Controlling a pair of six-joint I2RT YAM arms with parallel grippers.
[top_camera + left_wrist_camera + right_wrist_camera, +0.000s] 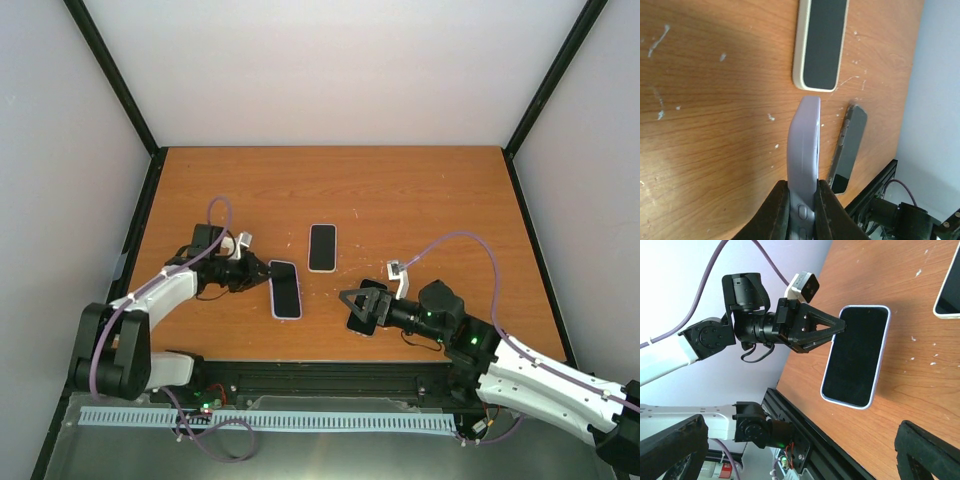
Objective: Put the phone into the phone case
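- Progress: the phone (849,142) already sits in the lavender case (285,289), held in my left gripper.
- My left fingers (777,210) clamp the case's edge; my right fingers (930,450) stand apart.

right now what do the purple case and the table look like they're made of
The purple case: probably silicone or soft plastic, matte; rounded edges, moulded buttons, no glare. The table: wood or wood-look laminate, smooth; brown grain lines with pale scuffs, but which one the views leave open.
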